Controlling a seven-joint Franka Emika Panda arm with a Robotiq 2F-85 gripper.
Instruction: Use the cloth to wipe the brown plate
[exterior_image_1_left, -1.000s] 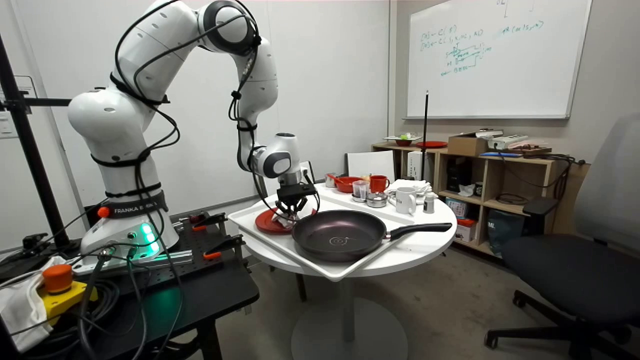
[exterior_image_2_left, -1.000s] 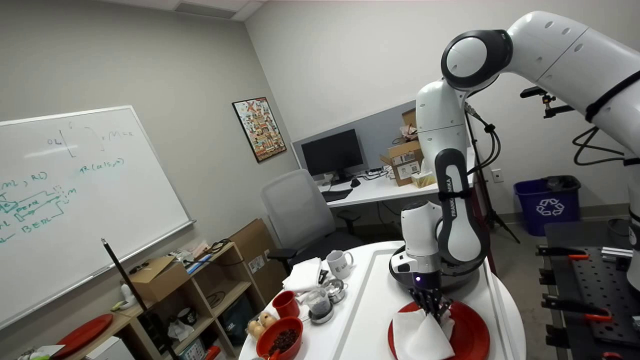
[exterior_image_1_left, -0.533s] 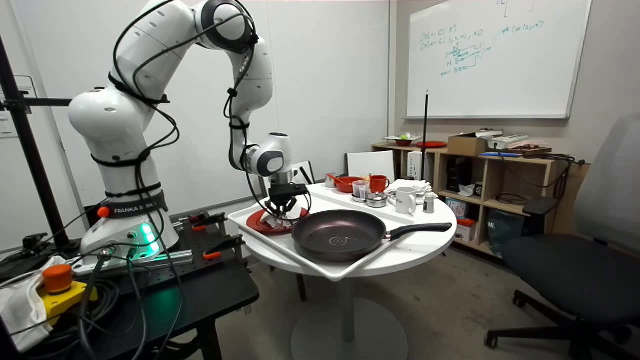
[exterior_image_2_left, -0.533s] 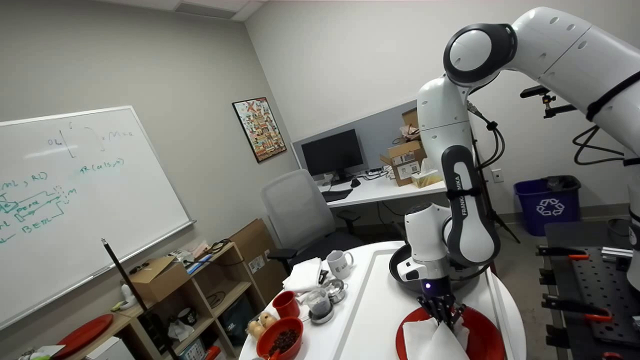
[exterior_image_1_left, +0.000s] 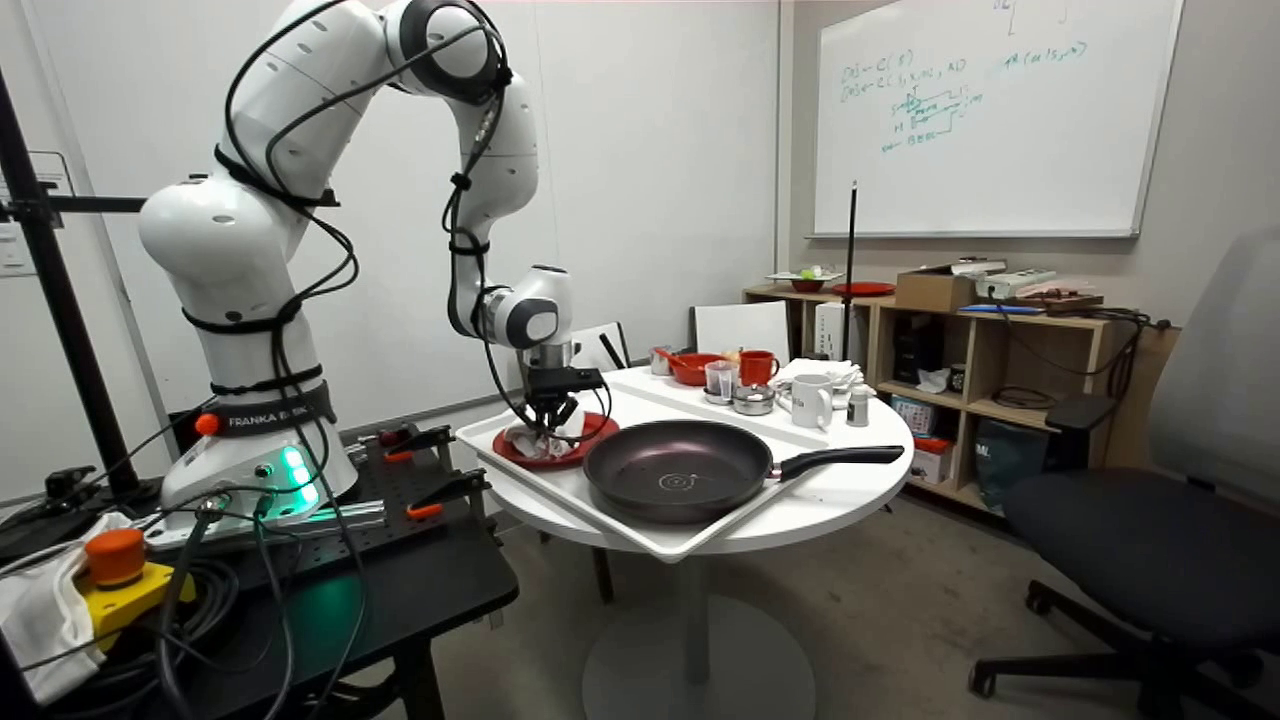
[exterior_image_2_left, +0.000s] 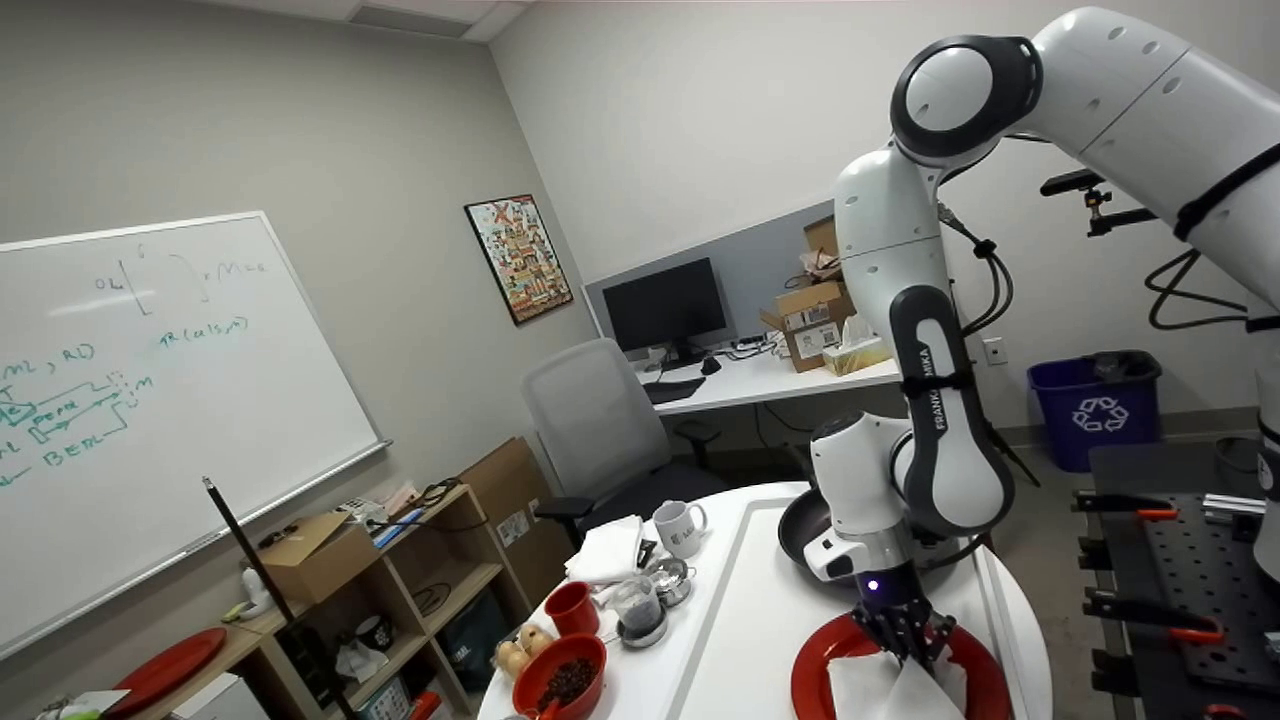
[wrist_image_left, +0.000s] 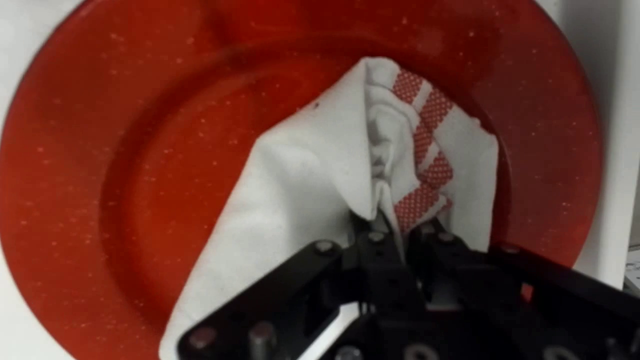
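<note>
The red plate lies on the white tray; it also shows in both exterior views. A white cloth with red checked stripes is bunched on the plate, over its middle and one side in the wrist view. The cloth also shows in both exterior views. My gripper is shut on the cloth, with a fold pinched between its fingers. It points down over the plate in both exterior views. The fingertips' ends are hidden in the cloth.
The black frying pan stands beside the plate on the white tray, its handle reaching past the tray. A white mug, a red mug, a glass and a red bowl of dark beans stand along the table's far side.
My gripper and the cloth have moved toward the robot base. The plate shifted the same way at first, then stayed while the cloth moved across it.
</note>
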